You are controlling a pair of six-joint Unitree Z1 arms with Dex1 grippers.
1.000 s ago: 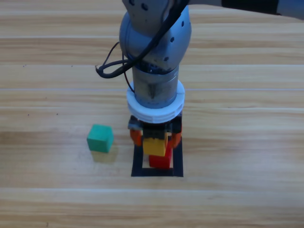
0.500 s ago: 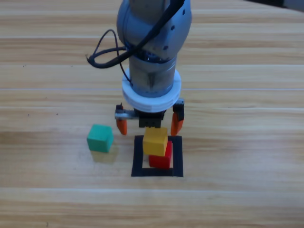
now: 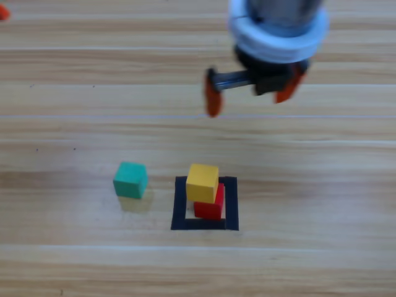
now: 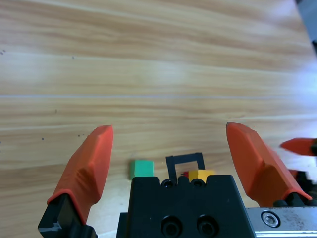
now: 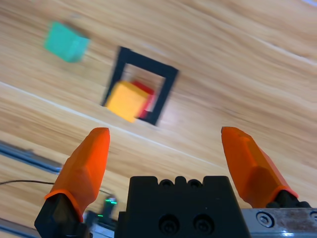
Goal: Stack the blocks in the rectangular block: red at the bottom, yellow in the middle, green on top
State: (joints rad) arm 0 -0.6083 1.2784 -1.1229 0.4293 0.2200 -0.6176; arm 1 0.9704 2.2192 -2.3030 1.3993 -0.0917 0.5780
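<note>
Your right gripper (image 3: 250, 96) hangs near the top of the high view with its orange jaws spread wide and nothing between them, well apart from the blocks below. Through its own wrist camera the gripper (image 5: 168, 156) looks down across bare wood toward the stack.

Beneath and toward the near edge of the table lies the rectangular block (image 3: 205, 203) of black tape. Inside it the red cube (image 3: 210, 205) rests on the wood, and the yellow cube (image 3: 202, 182) sits on top of it, shifted a little toward the far left corner so that part of the red one shows below and to the right. In the right wrist view the same pair appears, yellow cube (image 5: 127, 100) over red cube (image 5: 143, 94), inside the rectangular block (image 5: 166, 87).

The green cube (image 3: 130, 179) stands on the table just left of the tape outline, apart from it; it also shows in the right wrist view (image 5: 66, 42).

Your left gripper (image 3: 3, 12) is probably the orange speck at the top left corner. Its wrist view shows the gripper (image 4: 173, 144) with its jaws wide and empty.
</note>
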